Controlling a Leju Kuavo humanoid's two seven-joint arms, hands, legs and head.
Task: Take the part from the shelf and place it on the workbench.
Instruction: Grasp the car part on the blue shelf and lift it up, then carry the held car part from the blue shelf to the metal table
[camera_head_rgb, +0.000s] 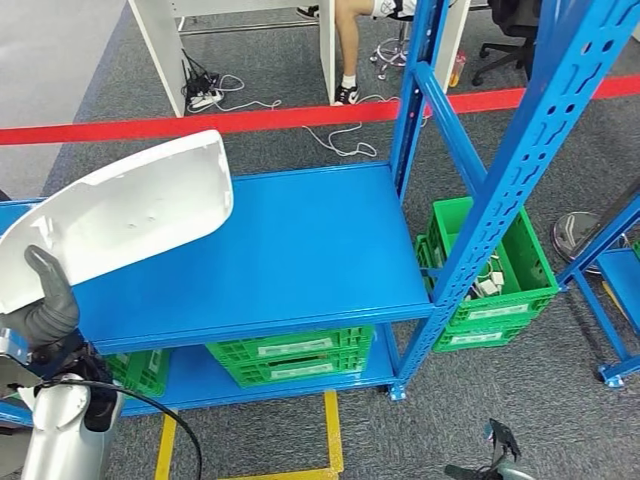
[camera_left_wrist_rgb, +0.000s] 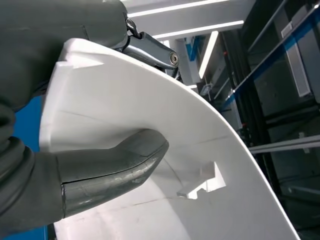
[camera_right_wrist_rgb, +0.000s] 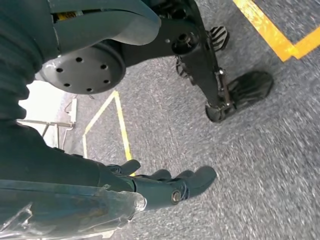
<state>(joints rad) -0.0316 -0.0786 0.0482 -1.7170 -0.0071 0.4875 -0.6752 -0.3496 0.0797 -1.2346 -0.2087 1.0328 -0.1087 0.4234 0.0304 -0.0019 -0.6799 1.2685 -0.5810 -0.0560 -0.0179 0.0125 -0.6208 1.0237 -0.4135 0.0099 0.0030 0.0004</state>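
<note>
You see the blue shelf (camera_head_rgb: 287, 250) across the middle. The white part (camera_head_rgb: 121, 215) is up off it at the left, with the left hand (camera_head_rgb: 47, 300) clamped on its end. The right hand (camera_right_wrist_rgb: 166, 185) hangs low, holding nothing, fingers straight and close together. I think the workbench trip is left.

Grey carpet floor (camera_head_rgb: 272, 130) carries a red tape line (camera_head_rgb: 189, 124) and yellow floor marking (camera_head_rgb: 332, 430), with green crates (camera_head_rgb: 290, 357) under the blue rack and white desks (camera_head_rgb: 162, 45) beyond.
</note>
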